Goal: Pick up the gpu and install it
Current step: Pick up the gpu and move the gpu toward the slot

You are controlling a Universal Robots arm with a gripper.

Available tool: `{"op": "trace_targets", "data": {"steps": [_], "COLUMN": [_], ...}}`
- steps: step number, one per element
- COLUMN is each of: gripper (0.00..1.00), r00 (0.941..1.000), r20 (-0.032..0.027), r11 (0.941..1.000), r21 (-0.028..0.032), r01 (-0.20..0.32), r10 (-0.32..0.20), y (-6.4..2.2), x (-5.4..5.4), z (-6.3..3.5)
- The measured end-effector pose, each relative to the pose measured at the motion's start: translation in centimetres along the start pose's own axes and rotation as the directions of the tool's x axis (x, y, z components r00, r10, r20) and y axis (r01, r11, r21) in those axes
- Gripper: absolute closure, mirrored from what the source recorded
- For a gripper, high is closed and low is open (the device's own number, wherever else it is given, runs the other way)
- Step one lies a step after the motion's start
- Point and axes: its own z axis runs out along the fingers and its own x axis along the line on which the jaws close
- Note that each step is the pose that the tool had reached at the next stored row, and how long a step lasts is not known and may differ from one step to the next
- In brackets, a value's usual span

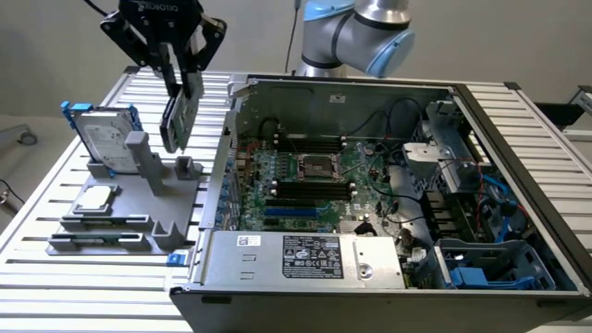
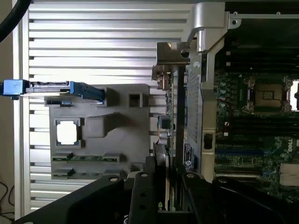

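The gpu (image 1: 179, 121) hangs upright and edge-on in the air, a thin card with a dark face and a green board. My gripper (image 1: 183, 87) is shut on its upper edge. It hovers above the grey fixture (image 1: 138, 201), between the hard drive (image 1: 107, 139) and the open computer case's near wall (image 1: 227, 139). In the wrist view the gpu (image 2: 180, 121) runs away from my gripper (image 2: 174, 184), with its metal bracket (image 2: 163, 60) at the far end. The motherboard (image 1: 315, 180) with its blue slots (image 1: 296, 208) lies inside the case.
The grey fixture also carries a square silver processor chip (image 1: 96, 199) and memory sticks (image 1: 97, 239). A power supply (image 1: 306, 258) fills the case's front, with drive bays and cables at the exterior view's right (image 1: 453, 166). Everything stands on a slatted metal table (image 1: 74, 284).
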Motion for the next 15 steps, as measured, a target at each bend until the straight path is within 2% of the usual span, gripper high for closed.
{"op": "trace_targets", "data": {"steps": [6,15], "gripper": [0.74,0.74], "r00": [1.0000,1.0000], "r20": [-0.0056,-0.0086], "r11": [1.0000,1.0000], "r21": [-0.0023,-0.0080], "r01": [0.000,0.000], "r10": [0.000,0.000], "y": [-0.02,-0.40], "x": [-2.7,-6.8], "z": [-0.84,-1.05]}}
